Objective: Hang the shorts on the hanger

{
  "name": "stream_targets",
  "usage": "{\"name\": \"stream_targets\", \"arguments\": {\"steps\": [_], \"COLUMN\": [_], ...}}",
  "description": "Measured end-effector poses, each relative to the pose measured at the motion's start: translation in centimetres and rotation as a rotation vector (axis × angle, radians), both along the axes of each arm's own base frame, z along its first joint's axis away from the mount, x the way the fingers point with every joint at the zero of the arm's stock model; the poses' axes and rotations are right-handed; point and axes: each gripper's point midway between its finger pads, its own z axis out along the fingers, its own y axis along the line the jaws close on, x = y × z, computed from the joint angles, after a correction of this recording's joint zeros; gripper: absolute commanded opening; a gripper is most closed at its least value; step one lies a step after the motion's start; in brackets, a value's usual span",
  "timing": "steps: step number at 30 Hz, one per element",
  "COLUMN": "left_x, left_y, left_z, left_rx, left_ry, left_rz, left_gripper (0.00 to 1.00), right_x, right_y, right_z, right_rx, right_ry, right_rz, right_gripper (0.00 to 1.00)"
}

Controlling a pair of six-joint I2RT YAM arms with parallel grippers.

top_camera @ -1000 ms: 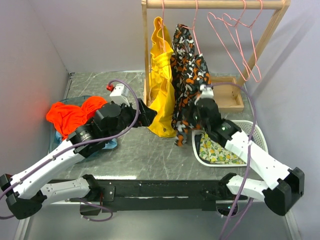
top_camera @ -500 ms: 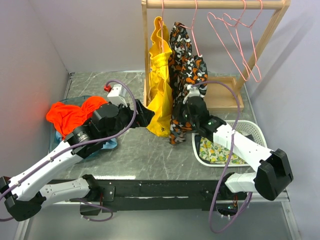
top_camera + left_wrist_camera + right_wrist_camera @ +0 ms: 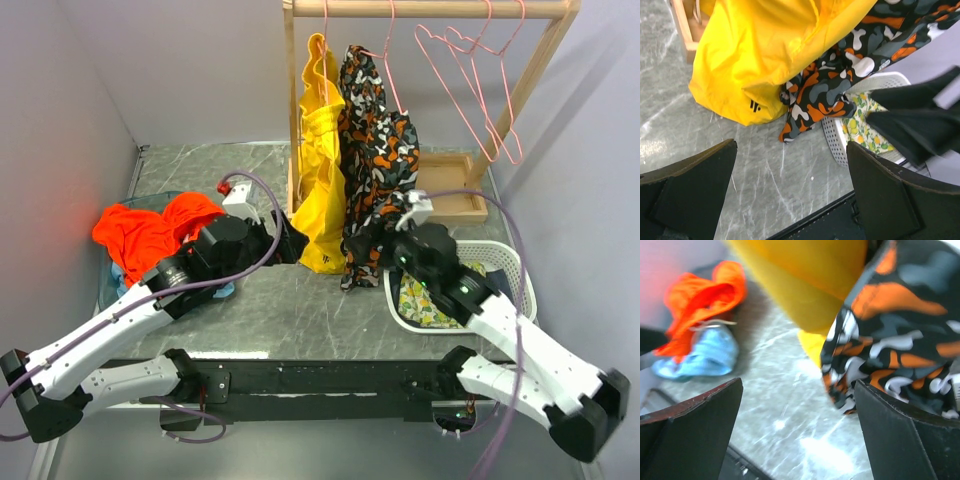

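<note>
Hanging on the wooden rack [image 3: 430,8]: the shorts [image 3: 378,150], soft and crumpled, black with blotchy orange, white and grey patches, draped over the hanger [image 3: 390,35], a thin pink wire hooked over the top bar. Falling in a long, loosely bunched fold, with the lower end down by the grey, marble-veined table [image 3: 280,300]; touching it or not, impossible to tell. Touching the shorts on their left side: a plain yellow garment [image 3: 322,170], smooth and faintly glossy, with a small dark logo near its lower corner in the left wrist view. Further right on the same bar: bare pink hangers [image 3: 480,60], tilted and overlapping. Right gripper [image 3: 797,425] spread wide, with nothing between its flat, dark, wedge-shaped fingers [image 3: 690,425]; near the lower end of the shorts, with the fabric reaching right down to one finger in its own wrist view. Left gripper [image 3: 790,185] likewise spread wide and holding nothing, pointed at the bottom of the yellow garment and the hem of the shorts. Beside the right arm: a white plastic basket [image 3: 512,262] with perforated walls, holding a lemon-print cloth [image 3: 425,300]. At the left of the table: a rumpled orange-red garment [image 3: 150,228] heaped over a pale blue cloth [image 3: 700,357].
</note>
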Motion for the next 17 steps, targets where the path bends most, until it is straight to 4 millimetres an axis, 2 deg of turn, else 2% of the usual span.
{"name": "stream_targets", "arguments": {"steps": [2, 4, 11, 15, 17], "left_x": [-0.1, -0.2, -0.9, -0.9, -0.9], "left_y": [-0.1, -0.3, 0.1, 0.2, 0.3], "left_z": [-0.7, -1.6, -6.7, -7.3, -7.3], "left_rx": [0.007, 0.017, 0.072, 0.066, 0.057], "left_ry": [0.015, 0.033, 0.125, 0.139, 0.132], "left_rz": [-0.004, -0.01, -0.008, 0.003, 0.009], "left_gripper": [0.96, 0.97, 0.97, 0.96, 0.96], "right_x": [-1.6, -3.1, -6.3, -6.8, -6.9], "right_y": [-0.3, -0.6, -1.1, -1.3, -1.3], "right_z": [1.3, 1.5, -2.3, -3.6, -3.6], "right_rx": [0.043, 0.078, 0.095, 0.077, 0.078], "right_ry": [-0.037, -0.051, 0.006, 0.037, 0.036], "right_rz": [0.022, 0.045, 0.086, 0.091, 0.088], "right_gripper": [1.0, 1.0, 1.0, 1.0, 1.0]}}
